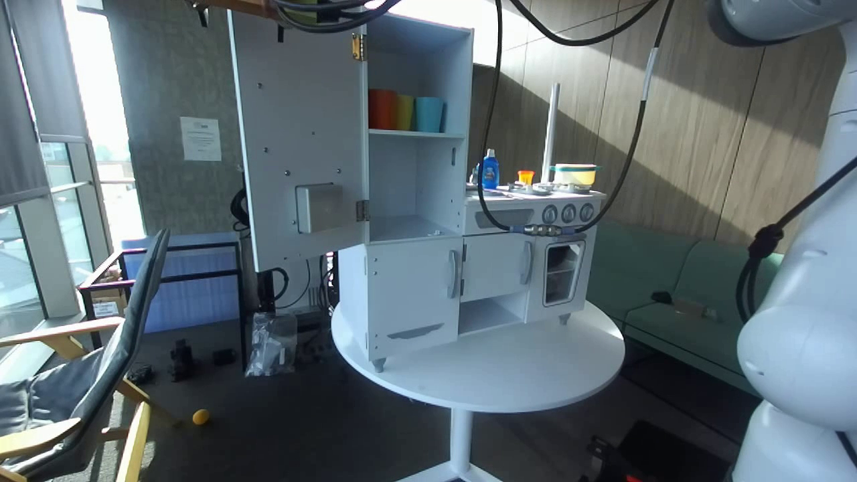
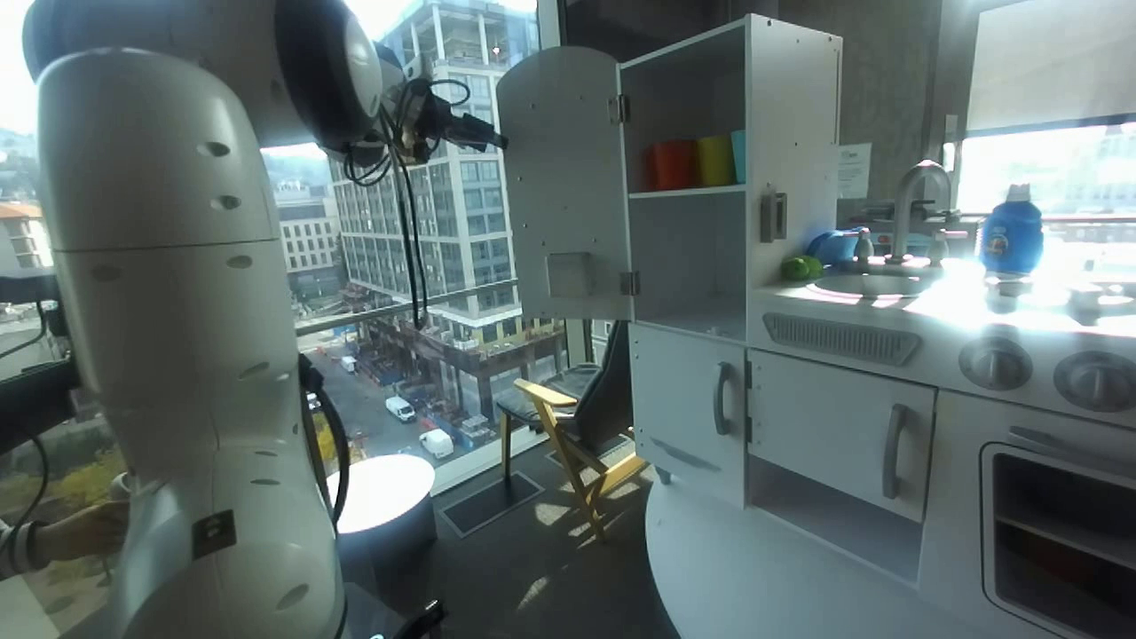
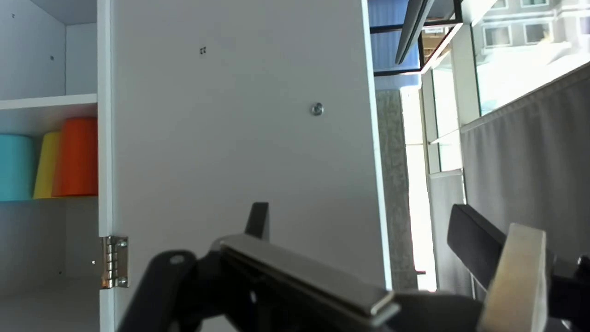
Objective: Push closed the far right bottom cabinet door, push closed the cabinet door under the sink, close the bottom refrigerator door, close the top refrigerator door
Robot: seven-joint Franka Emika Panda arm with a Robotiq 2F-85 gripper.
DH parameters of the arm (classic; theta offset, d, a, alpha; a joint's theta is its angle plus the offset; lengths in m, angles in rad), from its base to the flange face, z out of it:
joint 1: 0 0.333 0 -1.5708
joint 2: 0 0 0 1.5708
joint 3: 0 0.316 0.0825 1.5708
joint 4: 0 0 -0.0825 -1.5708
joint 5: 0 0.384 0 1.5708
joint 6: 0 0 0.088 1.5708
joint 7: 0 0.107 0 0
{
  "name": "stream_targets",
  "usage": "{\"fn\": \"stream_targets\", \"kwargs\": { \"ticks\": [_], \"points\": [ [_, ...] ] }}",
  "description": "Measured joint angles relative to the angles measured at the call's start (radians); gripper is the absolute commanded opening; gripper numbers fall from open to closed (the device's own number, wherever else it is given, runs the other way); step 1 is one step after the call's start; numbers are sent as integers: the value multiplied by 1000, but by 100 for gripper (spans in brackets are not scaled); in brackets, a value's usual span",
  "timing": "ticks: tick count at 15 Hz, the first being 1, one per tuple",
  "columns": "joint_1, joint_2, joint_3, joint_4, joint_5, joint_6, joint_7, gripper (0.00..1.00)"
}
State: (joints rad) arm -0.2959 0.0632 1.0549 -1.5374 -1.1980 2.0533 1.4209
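The top refrigerator door [image 1: 304, 127] stands wide open, with its inner face showing in both exterior views [image 2: 564, 177] and in the wrist view [image 3: 230, 138]. The bottom refrigerator door [image 1: 410, 288] looks shut, as does the door under the sink [image 2: 825, 422]. The far right oven-style door [image 1: 537, 294] also looks shut. My gripper [image 3: 362, 214] is open and empty. One fingertip is in front of the door's inner face and the other is past its free edge. In an exterior view the gripper [image 2: 497, 138] is beside that free edge. Contact cannot be told.
Red, yellow and blue cups [image 1: 428, 114] stand on the refrigerator shelf. The toy kitchen stands on a round white table [image 1: 509, 388]. A blue bottle [image 2: 1012, 232] stands by the sink [image 2: 870, 284]. A chair [image 1: 87, 375] and windows are beyond the open door.
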Motion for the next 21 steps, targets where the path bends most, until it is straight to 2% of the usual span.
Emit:
{"fn": "stream_targets", "kwargs": {
  "ticks": [5,6,9,13,17,21],
  "points": [
    [93,141,-1,88,-186,-119,75,100],
    [143,159,-42,104,-194,-124,78,100],
    [334,174,-243,144,-194,-125,78,100],
    [516,172,-438,179,-194,-142,78,100],
    [618,167,-579,195,-194,-170,78,100],
    [641,159,-657,195,-191,-188,78,100]
  ]
}}
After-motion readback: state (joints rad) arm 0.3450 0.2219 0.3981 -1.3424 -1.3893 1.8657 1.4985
